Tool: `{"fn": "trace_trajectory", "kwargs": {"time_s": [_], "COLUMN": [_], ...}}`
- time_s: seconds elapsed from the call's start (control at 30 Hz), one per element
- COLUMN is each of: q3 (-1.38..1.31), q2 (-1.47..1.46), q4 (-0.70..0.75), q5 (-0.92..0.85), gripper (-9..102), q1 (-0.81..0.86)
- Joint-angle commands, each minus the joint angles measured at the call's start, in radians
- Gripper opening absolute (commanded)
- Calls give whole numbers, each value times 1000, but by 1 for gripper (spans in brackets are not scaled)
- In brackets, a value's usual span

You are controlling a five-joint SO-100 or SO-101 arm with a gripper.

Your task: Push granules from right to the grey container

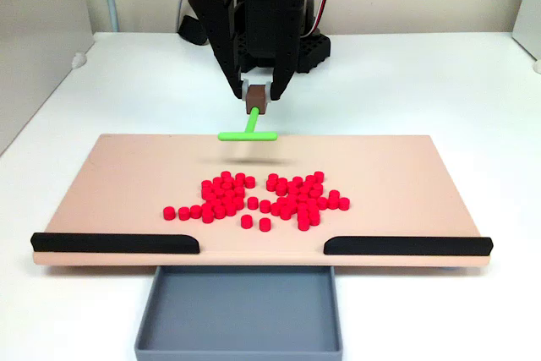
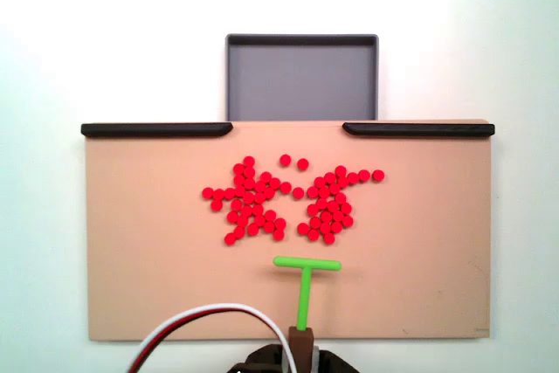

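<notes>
Hand (image 1: 255, 99) is closed on the brown block at the end of the green T-stick (image 1: 249, 130), fingers clamped on both sides of it. In a fixed view the stick hangs down from the hand with its crossbar just above the far edge of the tan board (image 1: 127, 183), casting a faint shadow there. In the other fixed view the crossbar (image 2: 307, 264) sits just short of the granules, not touching.

Granules (image 1: 262, 198) are spread in two loose clusters mid-board, with a couple of strays (image 2: 293, 162) on the container side.

Grey container (image 2: 301, 76) butts against the board edge, lined up with the gap between the two black bars (image 2: 157, 129). No granules inside it.

Board sits on a white worktop (image 1: 465, 90).
</notes>
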Motion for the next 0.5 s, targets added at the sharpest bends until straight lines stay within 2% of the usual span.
{"fn": "trace_trajectory", "kwargs": {"time_s": [0.0,0.47], "q3": [-40,-29], "q2": [55,92], "q4": [-5,-5], "q5": [-17,9], "gripper": [0,0], "q1": [2,-18]}}
